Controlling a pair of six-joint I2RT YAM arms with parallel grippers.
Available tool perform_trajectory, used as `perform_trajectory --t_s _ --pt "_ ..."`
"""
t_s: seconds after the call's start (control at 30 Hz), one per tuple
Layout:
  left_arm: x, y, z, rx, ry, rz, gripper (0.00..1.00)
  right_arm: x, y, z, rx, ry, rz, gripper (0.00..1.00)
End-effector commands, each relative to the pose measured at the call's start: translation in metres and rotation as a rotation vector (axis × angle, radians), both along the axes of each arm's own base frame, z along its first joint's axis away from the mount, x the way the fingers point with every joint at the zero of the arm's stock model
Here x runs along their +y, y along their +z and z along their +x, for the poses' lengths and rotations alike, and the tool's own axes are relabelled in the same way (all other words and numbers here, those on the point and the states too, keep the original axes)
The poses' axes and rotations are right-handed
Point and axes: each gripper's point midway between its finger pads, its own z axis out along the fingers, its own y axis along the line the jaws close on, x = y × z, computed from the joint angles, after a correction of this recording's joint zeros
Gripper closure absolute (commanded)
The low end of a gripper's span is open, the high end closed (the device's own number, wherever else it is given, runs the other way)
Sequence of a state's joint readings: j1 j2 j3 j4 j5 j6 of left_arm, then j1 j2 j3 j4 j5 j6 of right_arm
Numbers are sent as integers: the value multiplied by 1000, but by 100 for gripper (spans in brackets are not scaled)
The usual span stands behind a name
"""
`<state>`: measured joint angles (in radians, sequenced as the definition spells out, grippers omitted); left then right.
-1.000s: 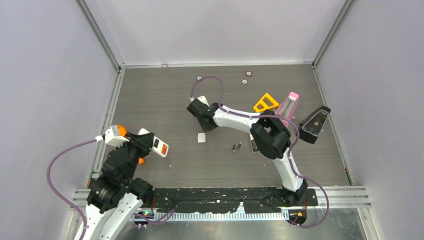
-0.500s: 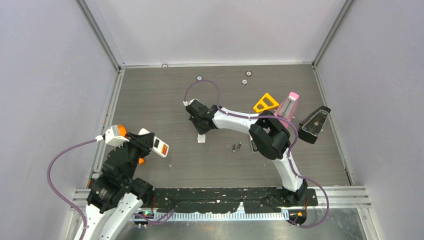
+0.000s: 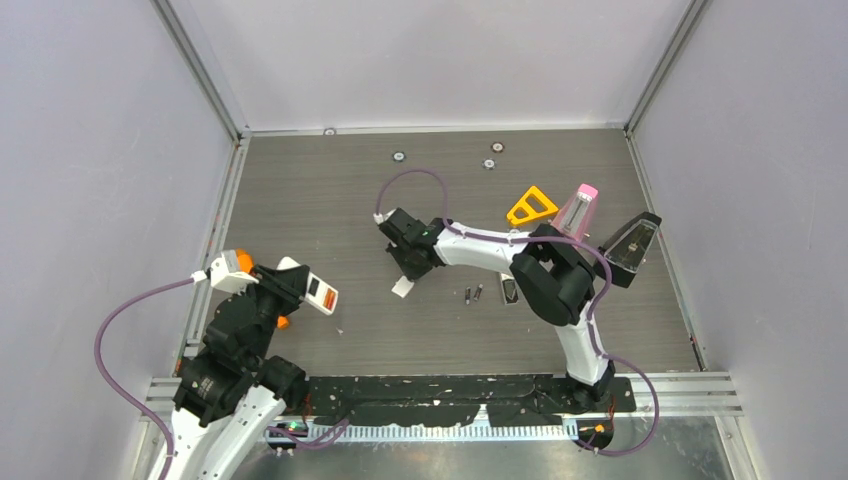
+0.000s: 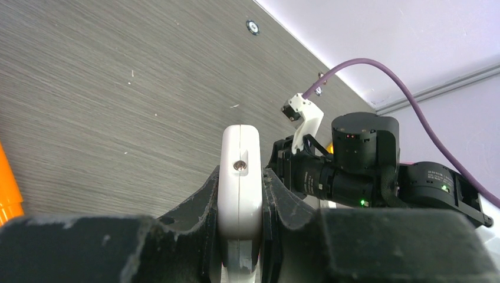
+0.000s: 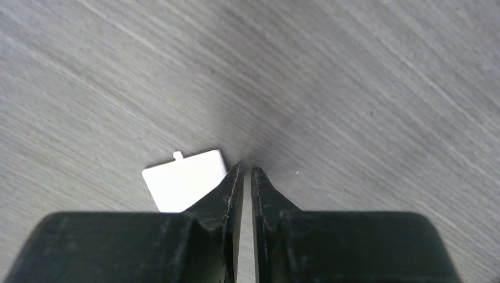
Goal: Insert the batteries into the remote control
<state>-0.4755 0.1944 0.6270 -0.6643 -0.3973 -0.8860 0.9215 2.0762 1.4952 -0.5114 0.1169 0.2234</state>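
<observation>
At the near left, the left claw [image 4: 240,197] pinches the remote [image 4: 240,171] on edge, likely to steady it. The right claw [image 5: 243,172] (pressed together, empty) sits beside the white lid [image 5: 183,184]; the batteries [image 3: 473,294] lie mid-desk [image 3: 330,200].

Left arm [image 3: 235,345], right arm [image 3: 480,250]: white link shells, black cylindrical joint housings. Purple cable [image 3: 120,330] looping out behind each wrist. Fingers [image 5: 221,200]: matte black, wedge-tipped, scuffed edges. Green indicator light [image 4: 444,188] on motor housing behind right fingers.
</observation>
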Motion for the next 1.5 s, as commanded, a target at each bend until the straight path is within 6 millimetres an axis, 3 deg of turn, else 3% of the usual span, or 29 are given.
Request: perform_trajectory --t_s 0.0,0.17,0.37,0.47,0.63,0.77,1.07,1.47 --pt "0 20 0 -52 5 -43 100 -20 -16 -45 112 23 -66 84" --pt "0 21 0 -53 3 -45 100 -15 -11 -53 77 9 -59 84" --pt "3 24 -2 -61 15 -41 100 -32 31 -42 -61 -147 -87 53" --pt "5 27 -3 -69 21 -44 100 -28 50 -46 -107 -176 -63 36" --pt "8 35 -7 -88 25 -39 100 -9 59 -55 -133 -223 -8 23" --pt "12 44 -10 -111 29 -32 100 12 53 -62 -104 -292 39 13" --pt "13 47 -12 -121 27 -27 100 37 42 -57 -91 -343 74 4" --pt "15 44 -11 -118 34 -20 100 41 12 -56 -50 -319 13 22"
